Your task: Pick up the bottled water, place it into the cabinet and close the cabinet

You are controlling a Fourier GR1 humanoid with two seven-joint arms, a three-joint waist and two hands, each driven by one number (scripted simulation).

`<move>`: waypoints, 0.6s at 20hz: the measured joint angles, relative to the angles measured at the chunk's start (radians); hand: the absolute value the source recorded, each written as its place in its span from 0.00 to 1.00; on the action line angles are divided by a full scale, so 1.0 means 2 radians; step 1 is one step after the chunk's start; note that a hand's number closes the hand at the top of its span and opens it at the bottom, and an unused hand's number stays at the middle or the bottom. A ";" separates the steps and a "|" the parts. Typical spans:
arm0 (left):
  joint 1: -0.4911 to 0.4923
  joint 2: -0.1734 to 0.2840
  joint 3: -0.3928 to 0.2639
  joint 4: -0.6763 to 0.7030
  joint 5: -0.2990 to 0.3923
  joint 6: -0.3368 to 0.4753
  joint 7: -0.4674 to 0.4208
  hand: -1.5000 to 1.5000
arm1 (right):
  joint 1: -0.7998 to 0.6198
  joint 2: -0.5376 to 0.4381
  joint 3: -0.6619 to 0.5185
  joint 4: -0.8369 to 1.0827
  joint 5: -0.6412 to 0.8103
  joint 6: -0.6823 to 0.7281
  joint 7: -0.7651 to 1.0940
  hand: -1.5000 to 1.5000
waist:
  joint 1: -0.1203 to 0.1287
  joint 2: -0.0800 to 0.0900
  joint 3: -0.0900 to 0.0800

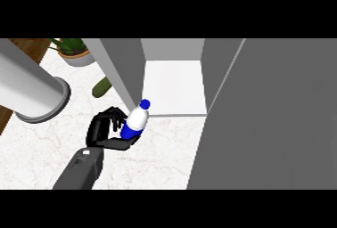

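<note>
bottled water (135, 121): white, blue cap and label, tilted, gripped in curled fingers (113, 116) of left hand (105, 129), above marble surface (158, 156). open cabinet (172, 87) just beyond fingers; potted plant (74, 51) farther off.

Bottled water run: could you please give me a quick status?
Left hand shut on bottled water. Right hand not visible. Bottle just outside the open cabinet. Nothing blocking the opening.

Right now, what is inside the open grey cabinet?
Only its bare white shelf shows inside the grey cabinet. The blue-capped water bottle sits outside in the robot hand; the door hides the right part.
</note>
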 measured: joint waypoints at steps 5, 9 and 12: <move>0.001 -0.018 -0.053 -0.050 0.054 -0.006 0.044 1.00 | 0.003 -0.001 0.011 0.001 0.002 -0.010 -0.004 0.00 | 0.003 -0.002 0.000; 0.017 -0.012 -0.096 -0.088 0.110 0.003 0.095 1.00 | -0.002 -0.002 0.010 0.004 0.000 -0.014 -0.001 0.00 | 0.005 -0.001 0.000; 0.025 -0.010 -0.123 -0.116 0.145 0.023 0.128 1.00 | 0.000 -0.007 0.010 0.003 0.000 -0.015 -0.006 0.00 | 0.004 0.000 0.000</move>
